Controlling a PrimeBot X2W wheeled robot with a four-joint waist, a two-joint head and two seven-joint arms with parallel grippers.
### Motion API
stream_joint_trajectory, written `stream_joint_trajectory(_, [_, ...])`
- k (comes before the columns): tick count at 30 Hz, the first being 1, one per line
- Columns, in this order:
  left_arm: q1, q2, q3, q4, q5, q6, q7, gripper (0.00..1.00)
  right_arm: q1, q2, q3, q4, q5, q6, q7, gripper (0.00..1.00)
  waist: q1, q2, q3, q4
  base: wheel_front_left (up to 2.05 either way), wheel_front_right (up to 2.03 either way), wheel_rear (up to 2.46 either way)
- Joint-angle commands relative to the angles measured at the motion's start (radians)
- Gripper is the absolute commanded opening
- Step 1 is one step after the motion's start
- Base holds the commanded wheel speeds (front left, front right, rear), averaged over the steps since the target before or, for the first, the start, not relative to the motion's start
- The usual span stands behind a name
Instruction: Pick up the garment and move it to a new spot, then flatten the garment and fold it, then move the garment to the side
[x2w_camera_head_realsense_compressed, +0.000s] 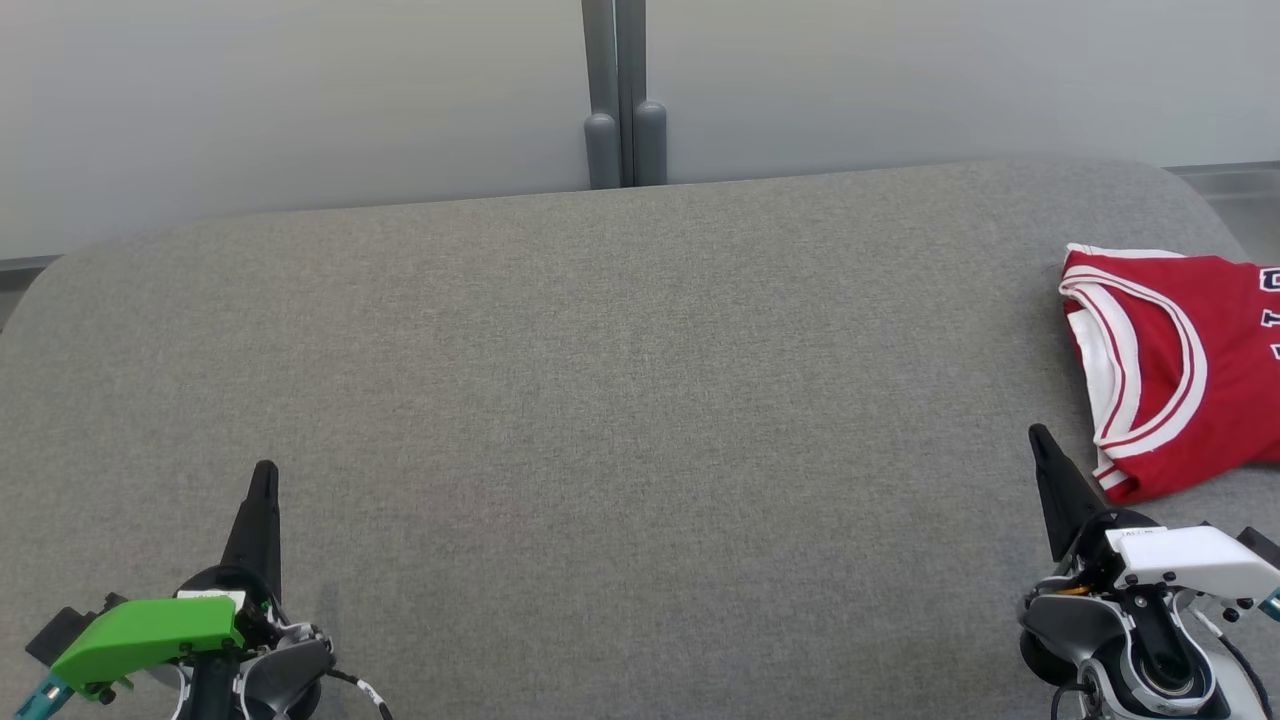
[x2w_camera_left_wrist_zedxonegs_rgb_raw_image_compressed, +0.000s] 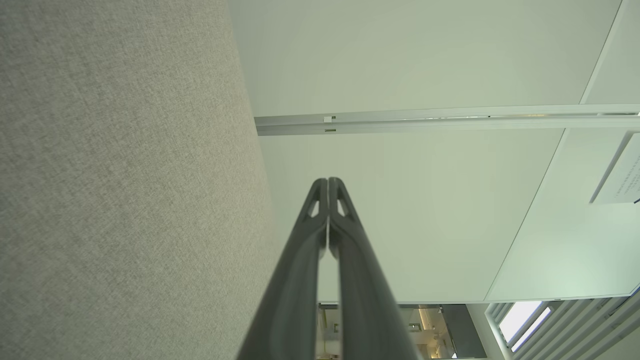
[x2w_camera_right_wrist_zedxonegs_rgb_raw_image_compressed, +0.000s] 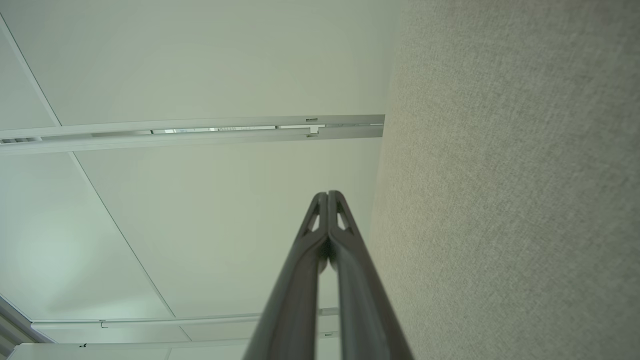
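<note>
The red garment (x2w_camera_head_realsense_compressed: 1230, 330) with white trim lies folded at 3 o'clock on the grey fabric surface (x2w_camera_head_realsense_compressed: 600, 400), cut by the picture's edge. The right gripper (x2w_camera_head_realsense_compressed: 1040, 440), at 5 o'clock near it, has its fingers pressed together, empty. The left gripper (x2w_camera_head_realsense_compressed: 265, 475), at 7 o'clock and well apart, is the same.

Head overhead; wrist views along grey surface (x2w_camera_head_realsense_compressed: 600, 400).
</note>
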Motion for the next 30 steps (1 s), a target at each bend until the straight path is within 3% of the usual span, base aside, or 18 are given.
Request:
stream_joint_trajectory(1, [-0.012, 0.007, 0.002, -0.003, -0.002, -0.005, 0.001, 0.00, 0.012, -0.004, -0.002, -0.005, 0.006, 0.000, 0.003, 0.00, 0.0000, 0.0000, 0.000, 0.000, 0.00, 0.00, 0.00])
stream_joint_trajectory(30, [-0.012, 0.007, 0.002, -0.003, -0.002, -0.005, 0.001, 0.00, 0.012, -0.004, -0.001, -0.005, 0.006, 0.000, 0.003, 0.00, 0.0000, 0.0000, 0.000, 0.000, 0.00, 0.00, 0.00])
